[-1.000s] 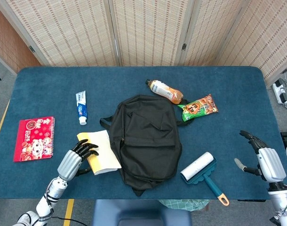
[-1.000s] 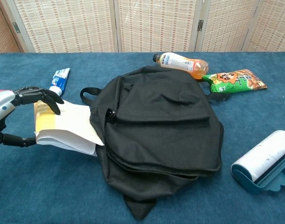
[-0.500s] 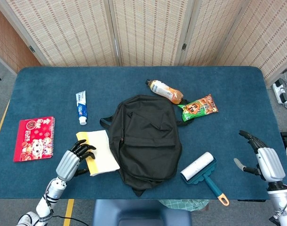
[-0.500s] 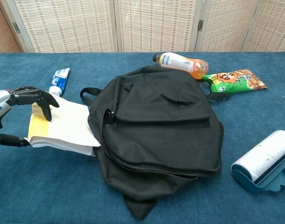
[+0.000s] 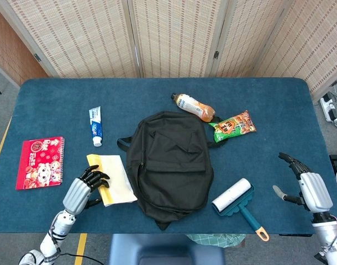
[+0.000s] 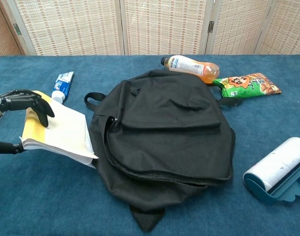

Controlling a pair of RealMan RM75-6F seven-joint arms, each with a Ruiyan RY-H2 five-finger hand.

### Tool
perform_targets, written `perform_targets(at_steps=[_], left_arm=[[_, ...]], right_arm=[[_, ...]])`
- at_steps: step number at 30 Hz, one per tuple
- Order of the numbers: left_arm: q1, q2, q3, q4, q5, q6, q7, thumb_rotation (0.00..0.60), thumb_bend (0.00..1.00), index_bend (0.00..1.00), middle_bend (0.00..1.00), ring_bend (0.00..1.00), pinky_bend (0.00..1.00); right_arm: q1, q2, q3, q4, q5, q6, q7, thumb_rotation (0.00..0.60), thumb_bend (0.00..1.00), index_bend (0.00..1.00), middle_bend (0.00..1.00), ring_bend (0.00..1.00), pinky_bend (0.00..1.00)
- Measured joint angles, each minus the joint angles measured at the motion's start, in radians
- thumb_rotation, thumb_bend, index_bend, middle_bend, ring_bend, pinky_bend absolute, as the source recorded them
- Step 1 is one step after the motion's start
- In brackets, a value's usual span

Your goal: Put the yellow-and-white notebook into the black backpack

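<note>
The yellow-and-white notebook (image 5: 113, 179) (image 6: 61, 132) is tilted, its left edge raised, just left of the black backpack (image 5: 168, 163) (image 6: 165, 128), its right corner touching the bag's side. My left hand (image 5: 83, 189) (image 6: 19, 101) grips the notebook's left, yellow edge, fingers (image 6: 39, 105) on top and thumb below. The backpack lies flat in the middle of the table; I cannot tell whether its zip is undone. My right hand (image 5: 306, 185) hovers open at the table's right edge, holding nothing, and shows only in the head view.
A red notebook (image 5: 40, 163) lies far left and a toothpaste tube (image 5: 95, 126) (image 6: 61, 84) behind the left hand. An orange drink bottle (image 5: 195, 106) (image 6: 192, 66) and snack bag (image 5: 233, 126) (image 6: 248, 84) sit behind the backpack. A lint roller (image 5: 235, 199) (image 6: 278, 169) lies front right.
My left hand has drawn the notebook leftward, out from the backpack's side, and the bag's left edge shifted slightly with it. The right hand barely moved.
</note>
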State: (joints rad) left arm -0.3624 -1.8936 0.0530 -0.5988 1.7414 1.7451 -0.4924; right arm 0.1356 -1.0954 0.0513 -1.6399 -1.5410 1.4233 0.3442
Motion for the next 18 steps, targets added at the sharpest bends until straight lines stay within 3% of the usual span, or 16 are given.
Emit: perform_targets(at_steps=[18], left_arm=[[0.016, 0.076, -0.062, -0.024, -0.020, 0.176, 0.055, 0.600, 0.48, 0.70, 0.50, 0.41, 0.24]], right_arm=[[0.080, -0.009, -0.013, -0.070, -0.066, -0.100, -0.104, 0.600, 0.31, 0.18, 0.22, 0.21, 0.28]])
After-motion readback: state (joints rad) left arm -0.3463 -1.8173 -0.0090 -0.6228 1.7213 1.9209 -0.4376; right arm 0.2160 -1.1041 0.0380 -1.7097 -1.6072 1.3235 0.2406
